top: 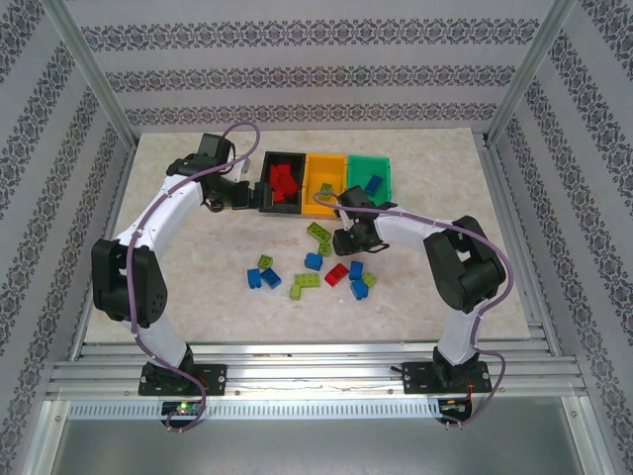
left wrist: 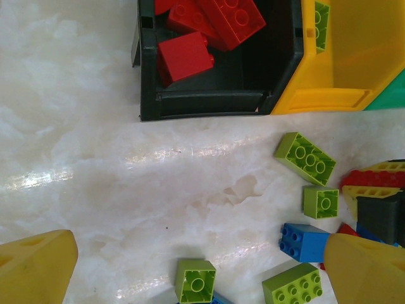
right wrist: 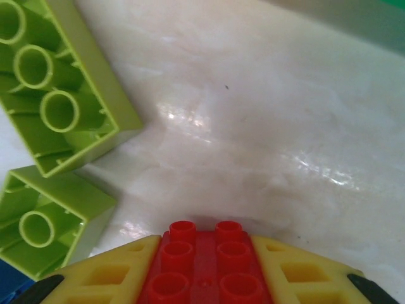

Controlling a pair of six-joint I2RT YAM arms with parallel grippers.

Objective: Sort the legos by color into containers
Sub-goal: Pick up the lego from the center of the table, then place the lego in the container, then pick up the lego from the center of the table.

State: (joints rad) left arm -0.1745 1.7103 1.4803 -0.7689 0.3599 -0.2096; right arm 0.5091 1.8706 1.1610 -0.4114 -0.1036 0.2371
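**Sorting table, seen from above and from both wrists.** We find the right gripper low over the pale marbled surface. Its two yellow fingers are closed against the flanks of a red brick. The brick fills the whole gap between them, studs toward the camera. Whether it rests on the table or is lifted clear we cannot tell. Just beside this gripper, on the left of its wrist view, lie two lime green bricks, close together.

We see the left gripper just beside the black bin. Its yellow fingertips are spread wide apart, with nothing held or touched. Bare table and a few scattered bricks show between them.

The three containers stand joined in a row at the far middle of the table. The black bin holds red bricks, the yellow bin a lime green brick, and the green bin a blue brick. The loose legos, red, blue and lime green, lie in a cluster on the table between the two arms, near the right gripper.
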